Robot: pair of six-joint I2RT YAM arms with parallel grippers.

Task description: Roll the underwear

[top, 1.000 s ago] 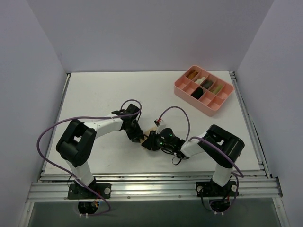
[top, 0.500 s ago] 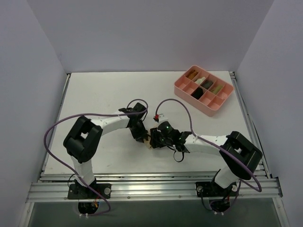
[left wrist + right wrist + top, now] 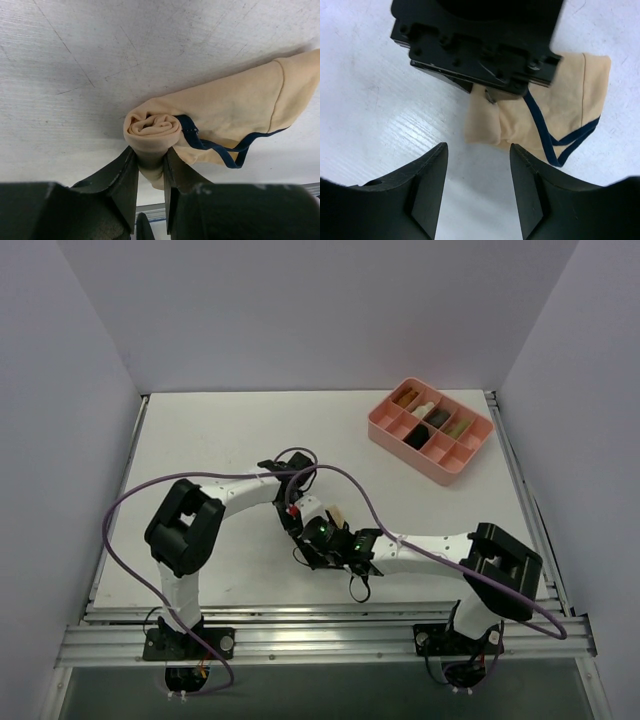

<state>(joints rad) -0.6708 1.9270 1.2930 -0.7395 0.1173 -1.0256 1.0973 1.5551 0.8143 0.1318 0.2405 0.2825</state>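
The underwear (image 3: 235, 107) is tan with dark trim and lies on the white table. One end is wound into a tight roll (image 3: 152, 127). My left gripper (image 3: 150, 159) is shut on that rolled end, with its fingers (image 3: 125, 175) pinching the cloth. In the right wrist view the underwear (image 3: 545, 115) lies partly under the left gripper's body (image 3: 475, 40). My right gripper (image 3: 479, 150) is open and empty just short of the cloth's near edge. In the top view both grippers meet at mid-table, left (image 3: 297, 520) and right (image 3: 315, 542), and only a bit of the underwear (image 3: 337, 514) shows.
A pink divided tray (image 3: 400, 450) holding dark and cream rolled cloths stands at the back right. Purple cables loop over both arms near the grippers. Grey walls close in the table on the left, back and right.
My right gripper has risen a little and turned, still close beside the left gripper. My left gripper has moved a little to the right with the cloth.
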